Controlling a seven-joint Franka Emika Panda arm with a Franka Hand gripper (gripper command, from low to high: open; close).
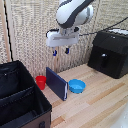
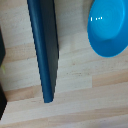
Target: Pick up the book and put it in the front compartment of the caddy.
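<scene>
1. Book-wise, the gripper (image 1: 60,51) hangs in the air above the book (image 1: 56,83), apart from it, its two blue-tipped fingers spread and holding nothing.
2. Standing on edge on the wooden table (image 1: 100,95), the book is a thin dark navy slab; the wrist view shows it from above as a narrow dark strip.
3. A red cup (image 1: 40,82) sits just beside it toward the exterior view's left, a round blue bowl (image 1: 76,86) just beside it toward the right.
4. Farther left, the black caddy (image 1: 20,100) stands open-topped, dividers visible.
5. A black boxy appliance (image 1: 110,52) sits well apart at the right.
</scene>
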